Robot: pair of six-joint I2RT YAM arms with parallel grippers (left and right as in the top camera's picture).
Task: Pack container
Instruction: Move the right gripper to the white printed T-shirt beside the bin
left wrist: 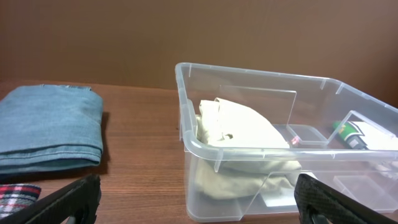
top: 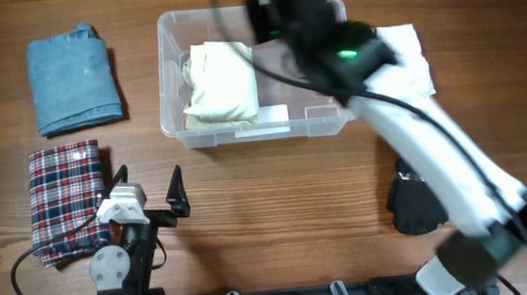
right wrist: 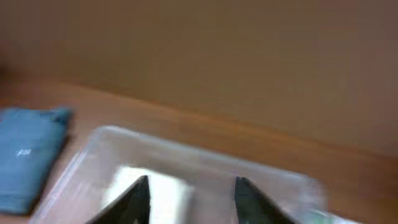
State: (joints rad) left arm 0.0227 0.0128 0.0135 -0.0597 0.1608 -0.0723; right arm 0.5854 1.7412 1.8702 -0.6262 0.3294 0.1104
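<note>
Wooden tabletop (top: 278, 212) carried the container (top: 161, 80), with a cream garment (top: 221, 80) inside. It looked light, stiff and slick-walled, best pinched at its thick rim. Over it the right gripper (right wrist: 189, 199) gaped empty; well apart from it, the left gripper (top: 150, 187) sat released.

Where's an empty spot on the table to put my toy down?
Bare wood in front of the container, between the left tool and the black cloth. Crowded: the left side holds the blue jeans and plaid cloth; the right arm covers the right.
</note>
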